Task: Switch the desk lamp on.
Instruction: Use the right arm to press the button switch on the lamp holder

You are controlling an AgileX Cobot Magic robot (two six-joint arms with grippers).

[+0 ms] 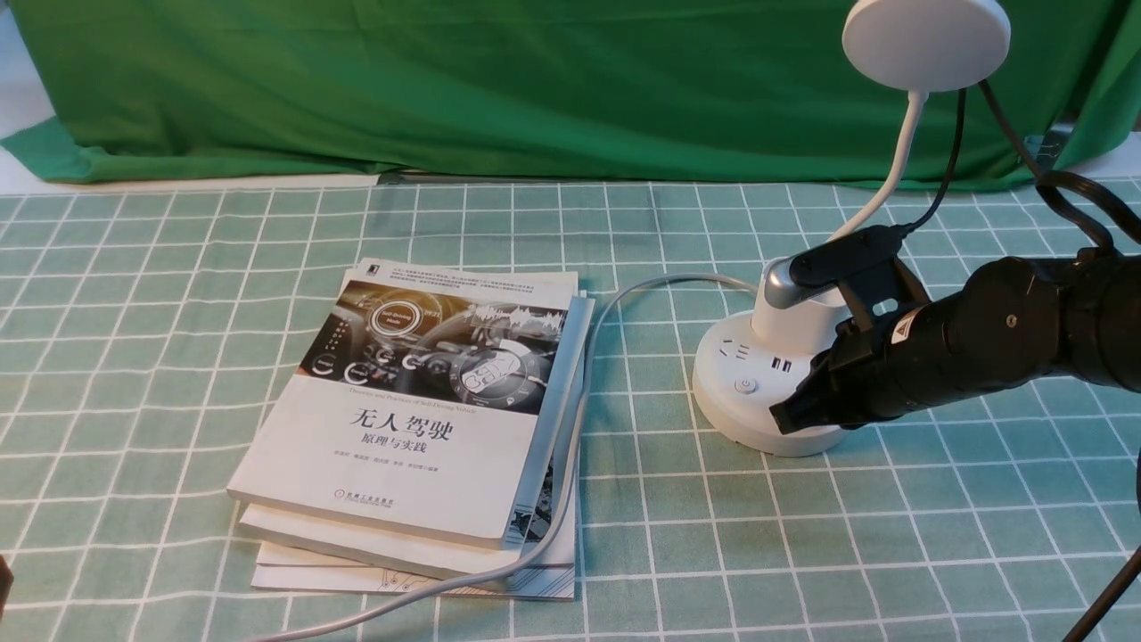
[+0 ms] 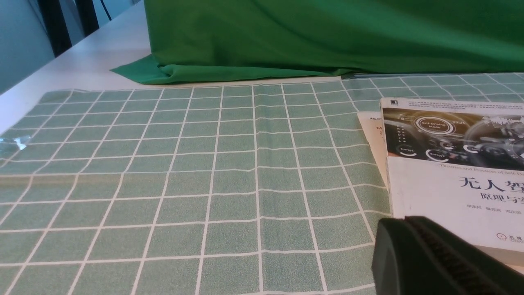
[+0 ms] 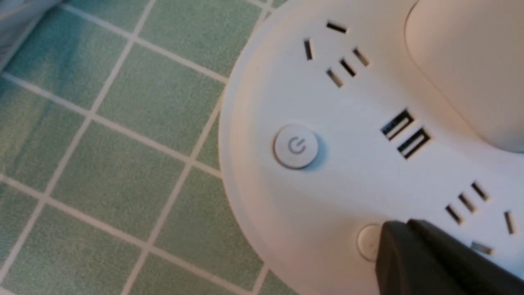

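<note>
The left gripper (image 2: 399,223) is closed, with the stack of books (image 1: 401,446) next along the table (image 1: 651,535). At the books' three o'clock stands the desk lamp (image 1: 735,406), and the closed right gripper (image 3: 403,225) is over its base at roughly five o'clock, by the smaller button (image 3: 368,242); contact is unclear.

Stood upright as a white plastic desk lamp (image 1: 765,392), with its round base partly under the right gripper (image 1: 788,423). Showed sockets and a power button (image 3: 296,146) left of the fingertips, plus a smaller button (image 3: 368,241) partly hidden behind them. Rose beyond the gripper through a bent neck (image 1: 890,183) to a flat, seemingly unlit head (image 1: 927,40).
</note>
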